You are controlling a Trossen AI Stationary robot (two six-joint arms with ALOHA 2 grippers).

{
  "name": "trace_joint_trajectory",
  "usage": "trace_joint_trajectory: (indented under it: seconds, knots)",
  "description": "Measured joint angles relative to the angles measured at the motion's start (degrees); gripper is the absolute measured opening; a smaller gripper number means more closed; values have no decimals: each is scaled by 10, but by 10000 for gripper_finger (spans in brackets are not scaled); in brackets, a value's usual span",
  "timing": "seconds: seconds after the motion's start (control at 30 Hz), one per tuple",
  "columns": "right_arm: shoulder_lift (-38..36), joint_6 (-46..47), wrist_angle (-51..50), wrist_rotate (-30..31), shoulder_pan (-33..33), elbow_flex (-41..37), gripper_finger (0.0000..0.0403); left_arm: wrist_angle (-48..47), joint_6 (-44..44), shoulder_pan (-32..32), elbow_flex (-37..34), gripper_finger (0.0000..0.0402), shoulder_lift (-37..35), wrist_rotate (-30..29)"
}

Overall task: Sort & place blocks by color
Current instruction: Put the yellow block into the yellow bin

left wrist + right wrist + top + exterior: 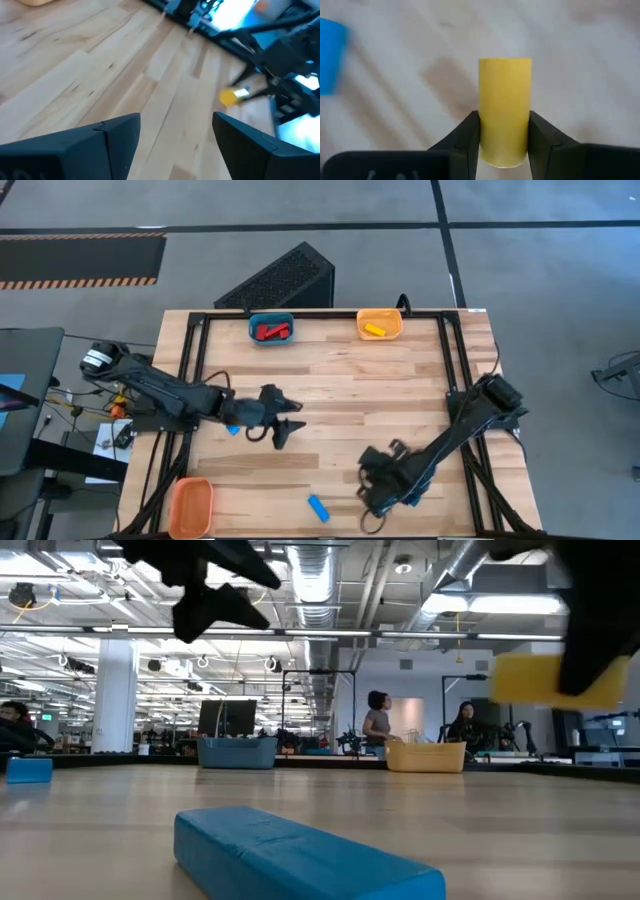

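Right gripper (503, 137) pinches a yellow block (504, 107) between its two fingers, one dark finger pressed on each side face. In the low view the same yellow block (552, 678) hangs clear above the table (400, 390). From above, the right gripper (378, 480) sits over the near part of the table, just beside the blue bar (318, 507), on that bar's right.

Left gripper (285, 423) is over the table's middle-left, well apart from the blue bar and farther from the near edge. Its fingers (117, 137) are spread with bare wood showing between them; nothing held.

Blue bar lies flat on the wood near the front edge; in the low view the blue bar (300, 855) is the closest thing to the camera. A second, smaller blue block (233, 429) rests on the table beside the left arm, well to the left of the blue bar and farther back.

Blue bin (271, 329) at the far edge, well behind the blue bar, holds red blocks (271, 332). Orange bin (380, 325) at the far edge, to the right of the blue bin, holds one yellow bar (375, 330). A second orange bin (191, 505) stands at the near left corner, left of the blue bar; I cannot tell what it contains.

People (378, 725) show in the room beyond the table.
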Motion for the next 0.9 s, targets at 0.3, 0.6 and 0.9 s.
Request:
trace_joint_trajectory:
  seconds: [0.3,0.6,0.9]
  knots:
    - [-96,12,-166,110,5,0,115,145,3,86,0,238,35,149]
    - [-140,-2,-224,154,12,0,116,380,3,99,3,238,118,142]
    - [-147,-33,-242,160,12,9,117,431,6,114,44,238,145,91]
